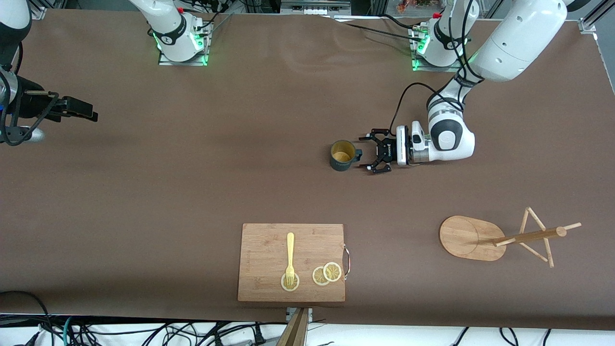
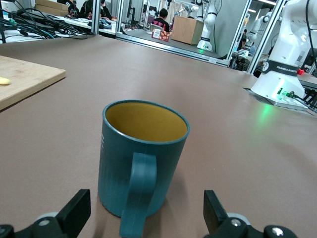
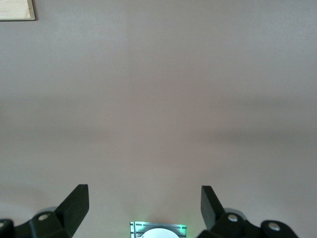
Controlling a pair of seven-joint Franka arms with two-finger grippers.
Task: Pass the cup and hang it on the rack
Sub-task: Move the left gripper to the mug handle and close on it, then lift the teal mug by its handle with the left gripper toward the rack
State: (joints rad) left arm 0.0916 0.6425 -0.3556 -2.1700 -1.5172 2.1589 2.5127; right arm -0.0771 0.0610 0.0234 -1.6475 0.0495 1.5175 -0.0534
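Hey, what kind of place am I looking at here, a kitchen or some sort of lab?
Most likely a robotics lab, not a kitchen. The table is a brown-covered bench with robot arm bases bolted along it, loose cables run along its edge, and the left wrist view shows more robot arms and workbenches farther off.

Front camera is looking down from high across the table (image 1: 192, 182), facing both bases. Left wrist camera is sitting low, close on the cup (image 2: 141, 158), also visible in front view. Right wrist camera is facing down at bare tabletop.
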